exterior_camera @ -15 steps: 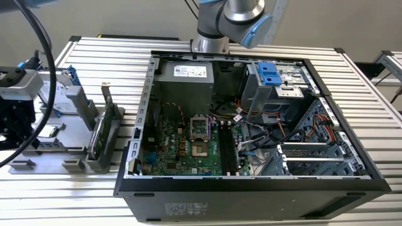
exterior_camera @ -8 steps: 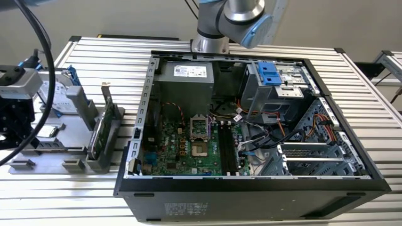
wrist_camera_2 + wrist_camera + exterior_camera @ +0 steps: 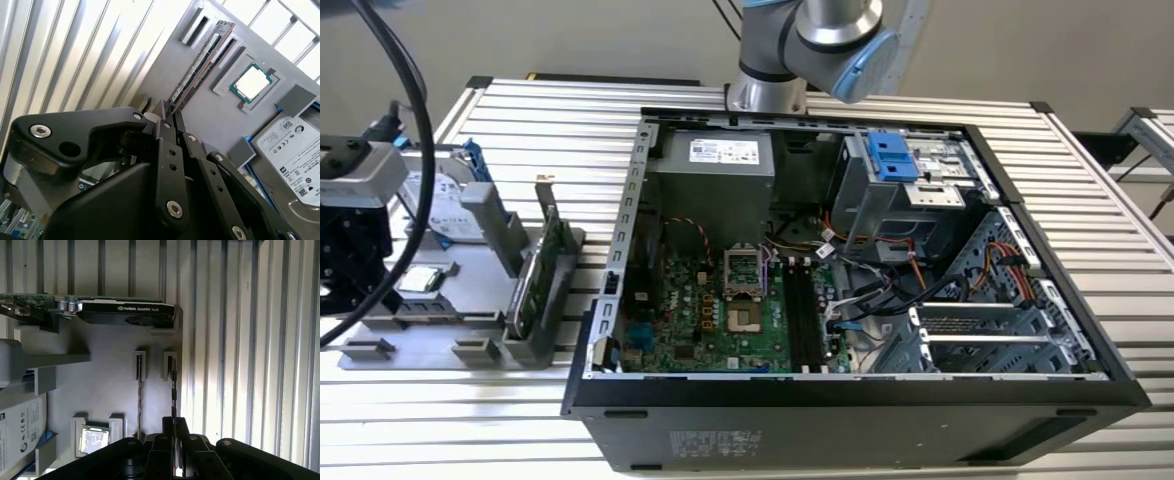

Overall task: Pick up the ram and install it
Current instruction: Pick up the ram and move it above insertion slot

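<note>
Ribbed aluminium table (image 3: 854, 100) holds a grey tray (image 3: 115, 390) at the exterior view's left of the computer case (image 3: 854, 420). There I see the gripper (image 3: 173, 424) with its jaws pinching the ram (image 3: 173, 385), which hangs on edge above the tray.

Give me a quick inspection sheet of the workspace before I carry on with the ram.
Surface: slatted metal table; grey holder tray lies on it.
Job's things: the ram hangs on edge above the tray; open computer case at the exterior view's right.
Clutter: processor, hard drive, graphics card on the tray.
Gripper: gripper shut on the ram's near end.
Cables: black cable hangs over the tray; wires inside the case.
Surroundings: plain wall behind the table.
</note>
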Robot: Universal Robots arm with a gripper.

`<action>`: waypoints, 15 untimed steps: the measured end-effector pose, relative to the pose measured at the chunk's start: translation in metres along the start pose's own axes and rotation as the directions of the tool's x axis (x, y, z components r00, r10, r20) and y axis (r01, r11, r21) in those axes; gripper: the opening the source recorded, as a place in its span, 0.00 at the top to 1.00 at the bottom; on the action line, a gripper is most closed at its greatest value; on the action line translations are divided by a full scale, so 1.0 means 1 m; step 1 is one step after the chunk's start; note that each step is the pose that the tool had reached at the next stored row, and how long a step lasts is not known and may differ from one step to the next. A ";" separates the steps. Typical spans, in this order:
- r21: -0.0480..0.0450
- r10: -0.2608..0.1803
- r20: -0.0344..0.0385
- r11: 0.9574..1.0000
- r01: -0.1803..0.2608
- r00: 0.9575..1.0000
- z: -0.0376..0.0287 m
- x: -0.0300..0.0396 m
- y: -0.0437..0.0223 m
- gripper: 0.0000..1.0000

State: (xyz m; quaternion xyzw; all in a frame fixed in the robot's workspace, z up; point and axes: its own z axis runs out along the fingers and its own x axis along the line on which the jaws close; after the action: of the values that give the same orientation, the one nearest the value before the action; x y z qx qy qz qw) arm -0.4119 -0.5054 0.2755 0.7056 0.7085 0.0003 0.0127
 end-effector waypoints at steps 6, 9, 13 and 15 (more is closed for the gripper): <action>0.000 0.000 0.000 1.000 0.000 1.000 -0.0026 0.0000 0.0001 1.00; 0.000 0.000 0.000 1.000 0.000 1.000 -0.0038 -0.0001 0.0001 1.00; 0.000 0.000 0.000 1.000 0.000 1.000 -0.0051 -0.0001 0.0001 1.00; 0.000 0.000 0.000 1.000 0.000 1.000 -0.0057 -0.0001 0.0001 1.00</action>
State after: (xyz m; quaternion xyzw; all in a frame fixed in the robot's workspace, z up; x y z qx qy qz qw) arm -0.4119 -0.5054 0.2812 0.7056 0.7085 0.0003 0.0127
